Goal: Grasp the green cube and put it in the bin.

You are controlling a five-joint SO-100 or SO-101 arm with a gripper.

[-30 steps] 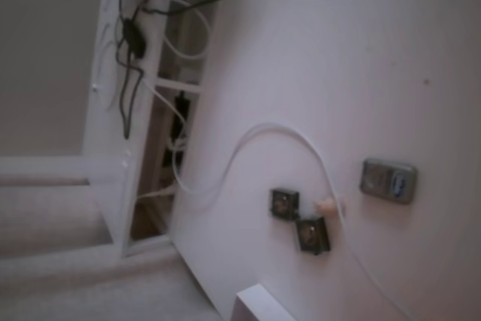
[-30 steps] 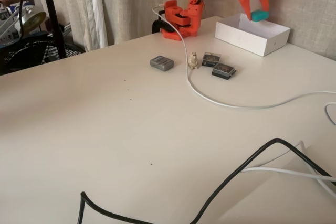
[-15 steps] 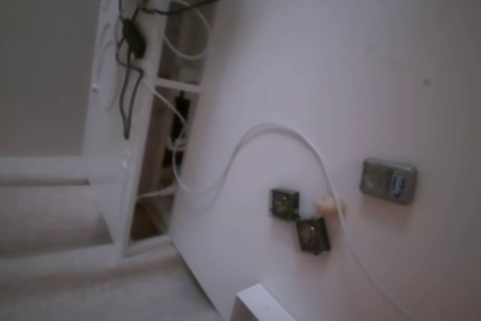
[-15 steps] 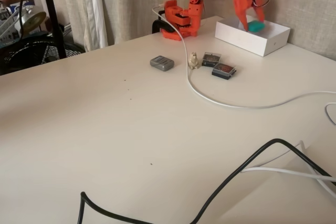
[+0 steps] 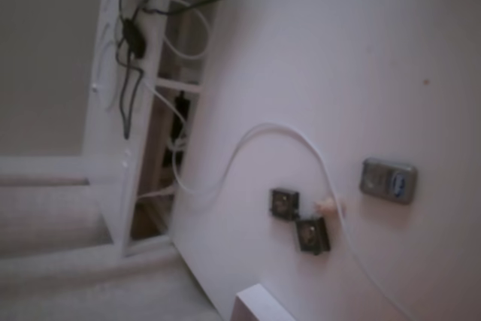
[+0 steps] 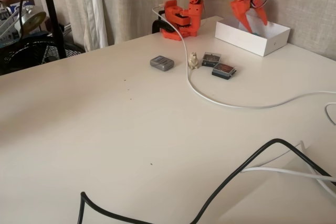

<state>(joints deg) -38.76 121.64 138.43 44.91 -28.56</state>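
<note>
**Now the tool hangs spread over the bin**

Evidently the drop is the point: the tool (image 6: 253, 20) sits above the white bin (image 6: 247, 36) with its jaws wide and nothing between them. The green cube shows only as a sliver of teal (image 6: 256, 32) behind the bin's wall, so it appears to lie inside. Dark square pieces (image 6: 223, 70) lie untouched on the counter (image 6: 131, 129).
</note>
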